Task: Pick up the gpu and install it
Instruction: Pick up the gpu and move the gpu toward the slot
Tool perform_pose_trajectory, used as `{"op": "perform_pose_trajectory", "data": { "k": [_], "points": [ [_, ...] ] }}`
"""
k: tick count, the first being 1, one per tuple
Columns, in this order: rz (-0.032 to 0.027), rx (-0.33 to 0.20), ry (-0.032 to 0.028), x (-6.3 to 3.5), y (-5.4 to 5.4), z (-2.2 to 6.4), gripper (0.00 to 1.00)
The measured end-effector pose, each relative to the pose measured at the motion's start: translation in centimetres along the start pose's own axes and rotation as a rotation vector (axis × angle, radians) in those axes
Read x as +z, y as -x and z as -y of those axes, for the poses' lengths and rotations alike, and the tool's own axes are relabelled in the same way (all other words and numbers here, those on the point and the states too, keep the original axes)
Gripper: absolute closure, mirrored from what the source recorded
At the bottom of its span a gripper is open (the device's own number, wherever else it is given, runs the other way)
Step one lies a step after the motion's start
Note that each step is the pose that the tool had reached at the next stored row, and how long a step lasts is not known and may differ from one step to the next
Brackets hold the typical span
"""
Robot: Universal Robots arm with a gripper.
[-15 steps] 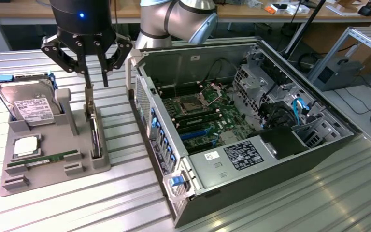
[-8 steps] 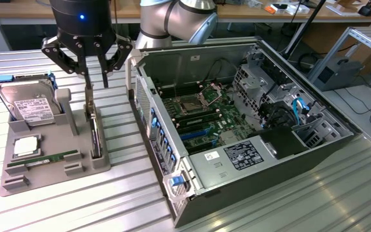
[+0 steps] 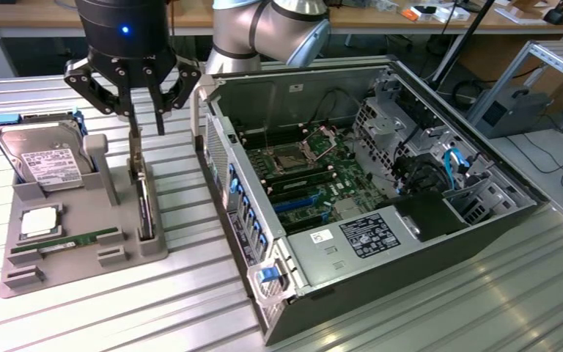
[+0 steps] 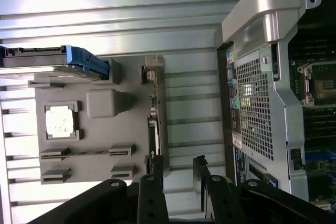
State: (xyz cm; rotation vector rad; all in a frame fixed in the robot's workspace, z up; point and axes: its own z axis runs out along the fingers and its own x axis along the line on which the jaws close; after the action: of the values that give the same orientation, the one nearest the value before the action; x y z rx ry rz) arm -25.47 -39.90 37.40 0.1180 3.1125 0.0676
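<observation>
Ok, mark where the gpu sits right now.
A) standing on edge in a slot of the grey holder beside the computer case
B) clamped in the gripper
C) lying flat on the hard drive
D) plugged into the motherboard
A: the gpu stands on edge in the grey holder, with the open gripper above it and holding nothing.
</observation>
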Motion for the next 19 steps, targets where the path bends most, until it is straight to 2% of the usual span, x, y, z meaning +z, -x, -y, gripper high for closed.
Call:
{"op": "perform_pose_trajectory", "data": {
  "k": [19],
  "points": [
    [0.0,0.0,0.0,1.01,-0.05,0.05,0.64]
  ]
}}
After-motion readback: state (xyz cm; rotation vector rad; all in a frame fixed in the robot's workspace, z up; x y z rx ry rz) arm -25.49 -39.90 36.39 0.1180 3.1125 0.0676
